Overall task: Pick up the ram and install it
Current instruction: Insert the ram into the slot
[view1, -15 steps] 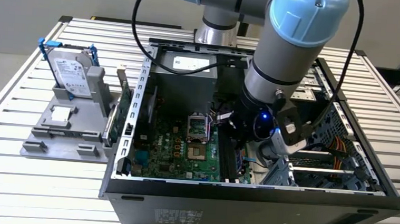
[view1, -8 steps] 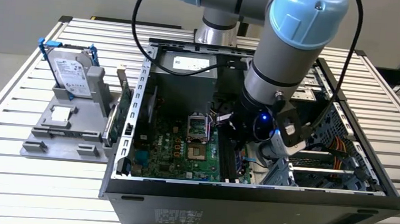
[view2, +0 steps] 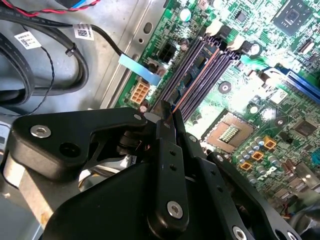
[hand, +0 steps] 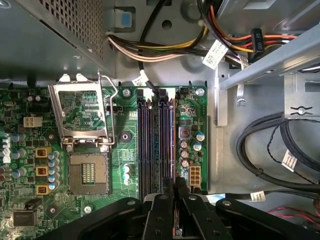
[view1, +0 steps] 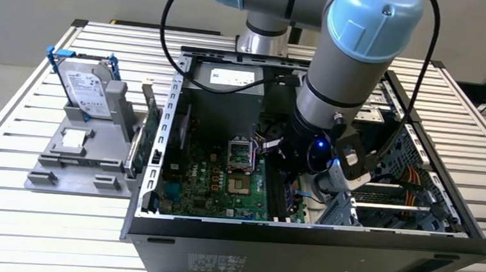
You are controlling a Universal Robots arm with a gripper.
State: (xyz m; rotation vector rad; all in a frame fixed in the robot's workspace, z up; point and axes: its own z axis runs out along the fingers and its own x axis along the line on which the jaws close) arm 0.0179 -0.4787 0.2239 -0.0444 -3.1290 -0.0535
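My gripper (view1: 290, 173) is down inside the open computer case (view1: 305, 233), over the middle of the memory slots (hand: 155, 145) on the green motherboard (view1: 214, 185). In both wrist views its black fingers (hand: 161, 210) stand pressed almost together. A thin board edge, the ram (view2: 171, 110), shows edge-on between the fingertips. It lines up along the dark purple slots (view2: 200, 70), just above them. I cannot tell whether its lower edge touches a slot.
The empty processor socket (hand: 89, 172) with its raised metal frame (hand: 82, 112) lies beside the slots. Cable bundles (hand: 270, 145) run along the case wall. Outside the case, a grey holder (view1: 79, 156) carries a silver hard drive (view1: 88, 87) and a green expansion card (view1: 139, 145).
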